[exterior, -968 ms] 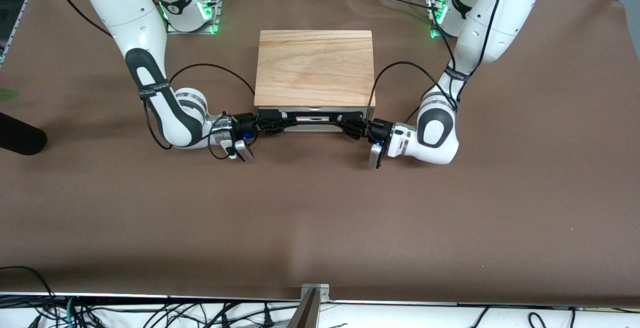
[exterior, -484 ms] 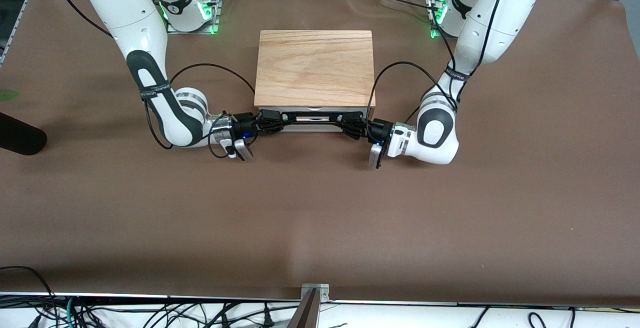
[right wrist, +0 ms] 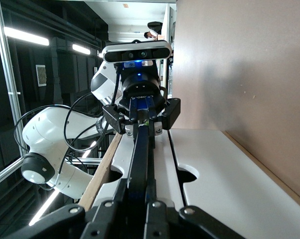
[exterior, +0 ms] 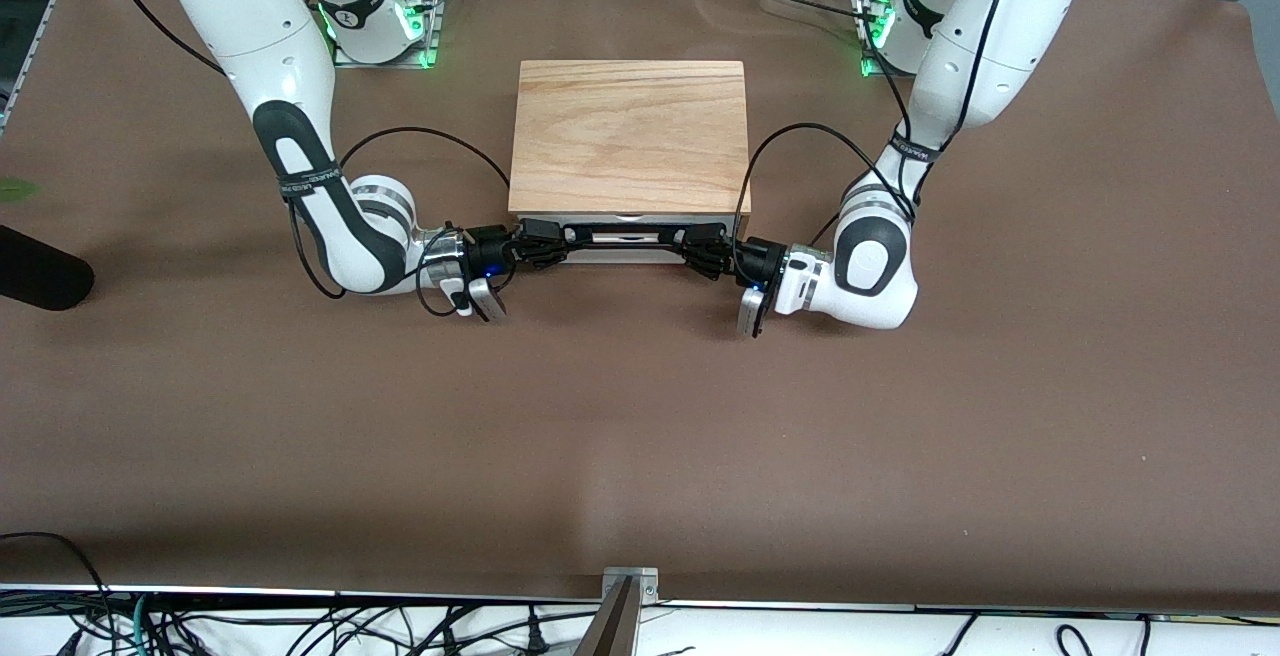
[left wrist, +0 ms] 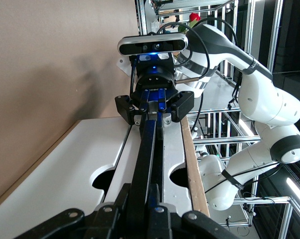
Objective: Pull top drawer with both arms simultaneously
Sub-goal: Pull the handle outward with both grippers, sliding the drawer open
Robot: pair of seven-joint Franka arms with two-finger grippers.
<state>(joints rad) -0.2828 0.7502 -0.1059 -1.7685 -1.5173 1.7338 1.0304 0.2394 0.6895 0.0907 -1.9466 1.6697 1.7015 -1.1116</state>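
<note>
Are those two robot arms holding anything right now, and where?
Yes. Both tools grip the top drawer's black bar handle: left tool at one end, right tool at the other.

Cabinet (exterior: 629,133) mid-table, between both arm bases; drawer handle (exterior: 625,239) on its camera-facing front

— How many arms do you count at the desk (exterior: 640,436)?

— Two: your right arm (exterior: 300,136) and your left arm (exterior: 960,66), each carrying one tool, so two tools: the right tool (exterior: 545,239) and the left tool (exterior: 700,248). Both are clamped on one black bar handle (exterior: 625,242).

— And furniture?

— One light-wood cabinet (exterior: 630,131). In the wrist views you can count two white drawer fronts, the top drawer (left wrist: 172,149) and the second drawer front (left wrist: 60,174), each with one notch.

— Lit bases?

— Two green-lit bases (exterior: 405,31).
</note>
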